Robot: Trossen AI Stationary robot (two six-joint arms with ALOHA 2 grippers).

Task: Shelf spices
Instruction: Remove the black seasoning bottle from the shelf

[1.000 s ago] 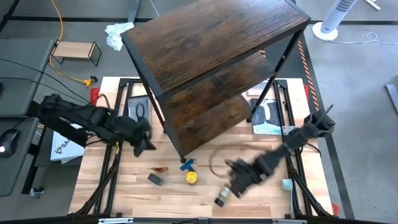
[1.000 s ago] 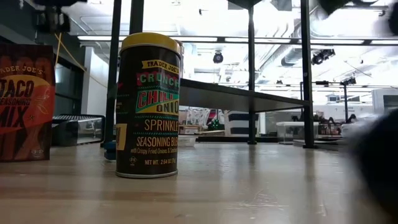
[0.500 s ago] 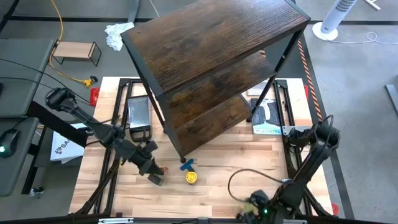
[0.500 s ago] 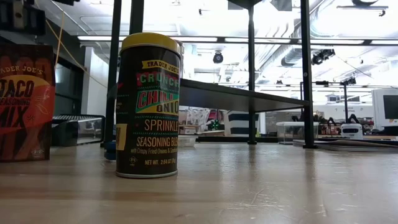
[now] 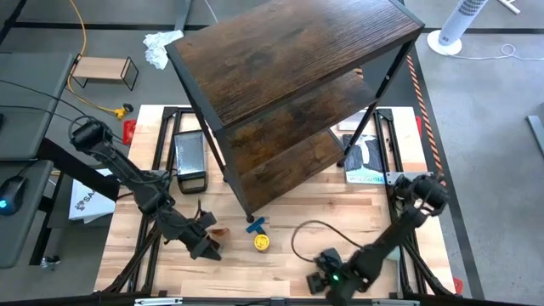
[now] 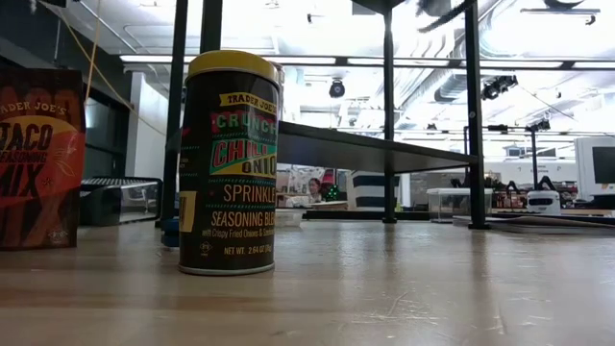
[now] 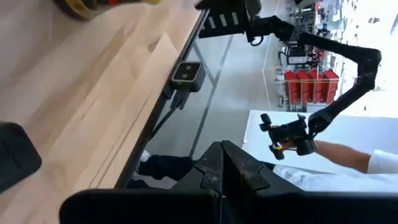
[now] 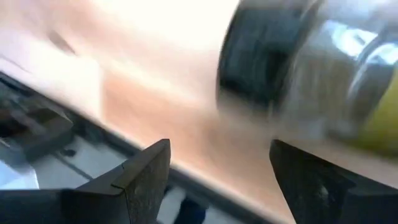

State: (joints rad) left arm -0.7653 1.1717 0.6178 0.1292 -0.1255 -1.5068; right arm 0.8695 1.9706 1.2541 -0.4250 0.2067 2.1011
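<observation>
I see the left gripper (image 5: 204, 245) well above the desk (image 5: 280, 255) beside the reddish packet (image 5: 221, 230), jaws together and empty. The right gripper (image 5: 327, 279) sits at the desk's near edge, jaws apart, a blurred black-lidded jar (image 8: 292, 74) just ahead. The yellow-lidded jar (image 5: 262, 242) stands before the shelf (image 5: 289, 51).

Dark-grained wood shelf (image 5: 280, 51) (thin metal frame), pale wood table (image 5: 280, 255).

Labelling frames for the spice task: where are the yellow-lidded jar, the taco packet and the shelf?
Yellow-lidded jar (image 6: 229, 163): low view, label.
Taco packet (image 6: 38, 159): low view, front face.
Shelf (image 5: 280, 51): high view, top board.
</observation>
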